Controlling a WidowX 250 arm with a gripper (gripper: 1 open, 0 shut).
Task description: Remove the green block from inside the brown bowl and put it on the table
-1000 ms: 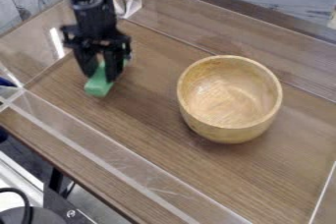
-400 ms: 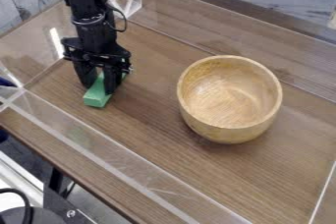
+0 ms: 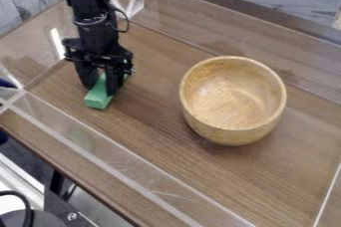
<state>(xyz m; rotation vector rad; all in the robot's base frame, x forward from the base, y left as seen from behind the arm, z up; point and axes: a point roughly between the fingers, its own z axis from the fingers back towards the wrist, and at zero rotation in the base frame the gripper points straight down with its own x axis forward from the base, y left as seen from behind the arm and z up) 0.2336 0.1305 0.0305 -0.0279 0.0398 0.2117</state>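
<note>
My claw (image 3: 100, 80) points straight down, clamped on the green block (image 3: 99, 96), whose lower end meets the counter (image 3: 147, 141). The empty bowl (image 3: 233, 99) sits well apart. Clear walls (image 3: 80, 136) border everything.

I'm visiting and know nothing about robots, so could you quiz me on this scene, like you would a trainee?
1. True or false: the green block lies inside the brown bowl.
2. What is the gripper closed on? A) the bowl's rim B) the green block C) nothing
3. Fill in: the block's lower end meets the ____.

Key
1. False; the bowl is empty and the block is off to its left.
2. B
3. table
</note>
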